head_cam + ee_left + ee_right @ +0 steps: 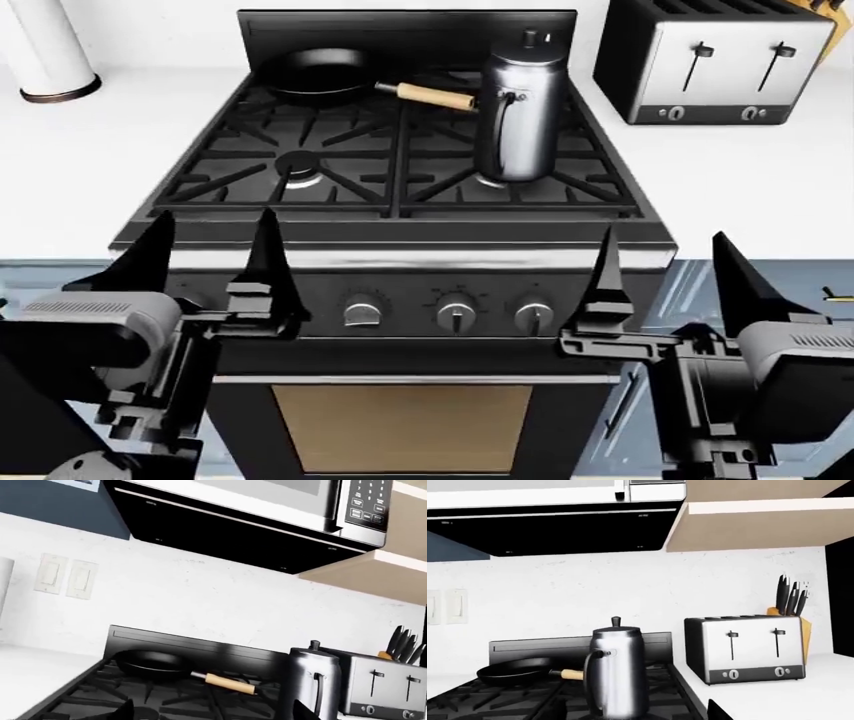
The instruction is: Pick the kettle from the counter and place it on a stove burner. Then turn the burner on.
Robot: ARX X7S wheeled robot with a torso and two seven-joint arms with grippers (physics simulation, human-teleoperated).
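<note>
Reaching for stove knobs

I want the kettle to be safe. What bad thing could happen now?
1. The kettle already stands on the front-right burner, and several similar knobs sit below; turning the wrong one might light another burner.
2. The frying pan's wooden handle lies close beside the kettle, so a flame there might scorch it.
3. Both open grippers, left and right, hover near the knobs and might bump one.

Left gripper point(211, 262) and right gripper point(663, 280), fingers spread wide, both empty.
</note>
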